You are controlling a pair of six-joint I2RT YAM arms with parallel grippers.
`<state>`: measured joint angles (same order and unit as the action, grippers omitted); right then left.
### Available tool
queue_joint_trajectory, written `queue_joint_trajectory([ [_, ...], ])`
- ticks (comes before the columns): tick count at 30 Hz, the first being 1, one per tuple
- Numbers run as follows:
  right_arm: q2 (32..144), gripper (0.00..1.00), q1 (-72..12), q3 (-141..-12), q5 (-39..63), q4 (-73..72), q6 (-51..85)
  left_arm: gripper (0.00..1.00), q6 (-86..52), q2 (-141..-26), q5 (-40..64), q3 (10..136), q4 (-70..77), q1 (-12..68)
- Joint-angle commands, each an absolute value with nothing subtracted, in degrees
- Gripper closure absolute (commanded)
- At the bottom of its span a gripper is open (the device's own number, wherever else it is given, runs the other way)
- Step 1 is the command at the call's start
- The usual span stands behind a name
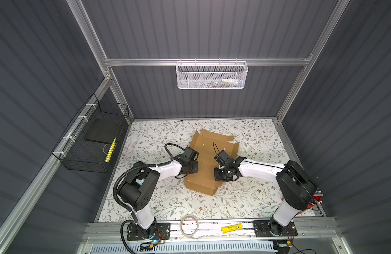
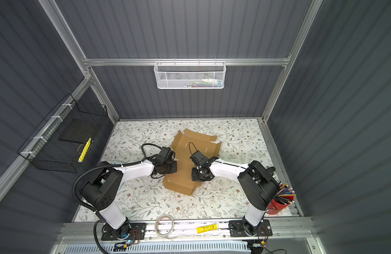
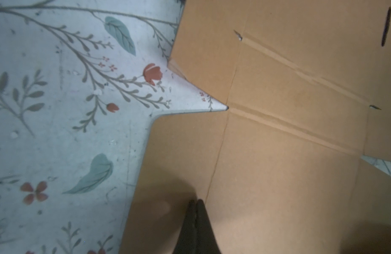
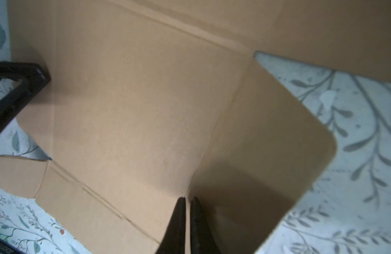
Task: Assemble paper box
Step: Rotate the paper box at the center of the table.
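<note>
Top views, both of them, show my two arms meeting over the paper box, a die-cut brown cardboard sheet lying mid-table on the floral table cover, one end toward my bases and the other toward the back wall. The near wall looks folded up, while the far panel and its flaps lie open and flat, so I judge the assembly about half begun.

My left gripper has its jaws fully together. In the left wrist view its tips rest on the cardboard just beside the crease of the left side flap, which lies nearly flat on the cover.

My right gripper is all but closed, with only a thin slit between the fingers (whether any cardboard sits in that slit I cannot tell). Its tips stand right at the opposite crease, where the right side flap, with its rounded corner, tilts up off the table.

As I read it, I use the closed tips as two pins. Pressed on either edge of the base panel, they keep the sheet from sliding or springing flat while the side flaps are worked upright. The risk is the sheet skating on the smooth cover if one pin lifts.
</note>
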<state>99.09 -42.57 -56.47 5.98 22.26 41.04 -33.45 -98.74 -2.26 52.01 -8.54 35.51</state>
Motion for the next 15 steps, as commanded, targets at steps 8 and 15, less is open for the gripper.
queue_joint_trajectory([
  [8, 103.38, 0.89, -37.57, -57.94, 6.94, 21.64, 36.23, 1.0, -40.28, -97.14, 2.39, 44.46, -5.48, 35.57],
  [15, 105.35, 0.89, -35.45, -60.95, 6.88, 24.07, 32.99, 1.0, -44.48, -94.74, 3.58, 41.42, -2.6, 37.24],
])
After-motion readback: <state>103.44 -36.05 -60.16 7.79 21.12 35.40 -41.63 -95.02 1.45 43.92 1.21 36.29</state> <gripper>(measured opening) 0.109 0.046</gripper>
